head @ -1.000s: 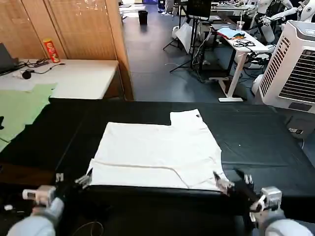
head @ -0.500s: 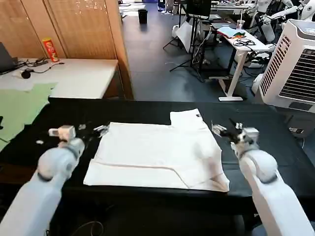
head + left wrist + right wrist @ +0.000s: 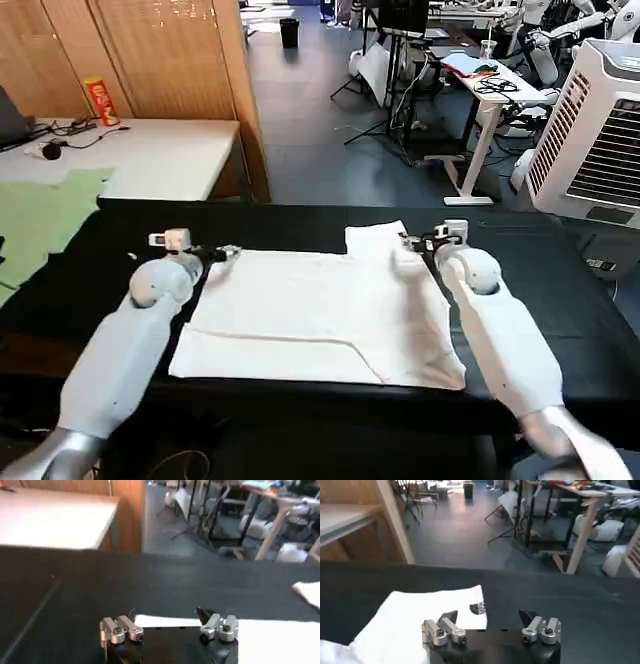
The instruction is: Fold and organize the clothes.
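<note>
The clothes are one white T-shirt (image 3: 320,310) lying flat on the black table (image 3: 530,290), with one sleeve (image 3: 375,240) sticking out at the far right. My left gripper (image 3: 224,252) hovers at the shirt's far left corner, open. In the left wrist view the shirt's white edge (image 3: 165,621) lies between the spread jaws of the left gripper (image 3: 167,626). My right gripper (image 3: 412,241) is at the far right sleeve, open. In the right wrist view the sleeve (image 3: 420,615), with a small dark print at its corner, lies under the right gripper (image 3: 490,624). Neither gripper holds cloth.
A pale green cloth (image 3: 40,220) lies at the left, beside a white table (image 3: 150,155) with a red can (image 3: 103,100). A white air cooler (image 3: 600,130) stands at the right and a white desk (image 3: 490,85) behind. Bare black tabletop surrounds the shirt.
Both arms have moved from the table's near edge, at the shirt's front corners, to the shirt's far corners. The shirt lies as before.
</note>
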Controlling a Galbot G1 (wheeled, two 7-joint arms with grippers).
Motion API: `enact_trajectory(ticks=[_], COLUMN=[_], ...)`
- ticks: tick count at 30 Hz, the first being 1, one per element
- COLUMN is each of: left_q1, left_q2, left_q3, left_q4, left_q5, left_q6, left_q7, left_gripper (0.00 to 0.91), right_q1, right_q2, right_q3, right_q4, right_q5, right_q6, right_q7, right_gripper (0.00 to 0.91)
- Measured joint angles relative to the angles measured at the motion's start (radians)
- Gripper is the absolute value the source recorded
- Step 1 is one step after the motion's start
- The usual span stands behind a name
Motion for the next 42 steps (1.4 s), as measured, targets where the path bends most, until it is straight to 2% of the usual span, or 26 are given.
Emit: enact_trajectory(ticks=[10,12,15,16,17,18,19,20,21,22,23,24,30,39,42], left_q1=[-0.024,-0.028,-0.035,-0.038,-0.040,-0.042,-0.044,-0.045,-0.046,-0.046,-0.047,-0.046,-0.039,-0.039,-0.033], left_q2=[-0.029,-0.032,-0.036,-0.037,-0.038,-0.039,-0.040,-0.040,-0.041,-0.041,-0.041,-0.041,-0.036,-0.033,-0.030], left_q3=[0.006,0.006,0.005,0.005,0.005,0.004,0.004,0.004,0.003,0.003,0.003,0.003,0.004,0.004,-0.001], left_q4=[0.079,0.092,0.106,0.111,0.115,0.121,0.126,0.130,0.134,0.136,0.138,0.138,0.131,0.124,0.112], left_q5=[0.051,0.051,0.051,0.050,0.050,0.051,0.051,0.051,0.052,0.056,0.060,0.064,0.071,0.071,0.076], left_q6=[-0.024,-0.026,-0.030,-0.030,-0.031,-0.032,-0.033,-0.035,-0.035,-0.035,-0.035,-0.035,-0.033,-0.034,-0.036], left_q7=[0.013,0.014,0.016,0.016,0.017,0.018,0.020,0.021,0.023,0.026,0.028,0.033,0.046,0.051,0.052], left_gripper=[0.878,0.829,0.536,0.536,0.254,0.205,0.176,0.156,0.146,0.146,0.117,0.107,0.068,0.059,0.059], right_q1=[0.026,0.028,0.028,0.028,0.027,0.026,0.026,0.025,0.025,0.024,0.023,0.021,0.002,-0.033,-0.047], right_q2=[0.027,0.031,0.033,0.033,0.033,0.034,0.034,0.035,0.036,0.036,0.037,0.037,0.036,0.018,0.004], right_q3=[-0.006,-0.005,-0.004,-0.004,-0.003,-0.001,-0.001,-0.001,-0.001,-0.001,-0.002,-0.002,-0.003,0.022,0.024], right_q4=[-0.080,-0.091,-0.102,-0.103,-0.104,-0.105,-0.105,-0.104,-0.104,-0.102,-0.100,-0.096,-0.067,-0.006,0.037], right_q5=[-0.005,-0.007,-0.020,-0.020,-0.020,-0.020,-0.020,-0.020,-0.020,-0.019,-0.018,-0.015,-0.009,-0.007,0.012], right_q6=[0.012,0.015,0.020,0.020,0.021,0.020,0.018,0.014,0.009,0.005,0.000,-0.006,-0.007,0.078,0.090], right_q7=[-0.027,-0.030,-0.041,-0.044,-0.047,-0.049,-0.051,-0.051,-0.051,-0.051,-0.051,-0.050,-0.050,-0.060,-0.061], right_gripper=[0.878,0.878,0.878,0.819,0.770,0.722,0.624,0.400,0.273,0.244,0.146,0.117,0.078,0.059,0.059])
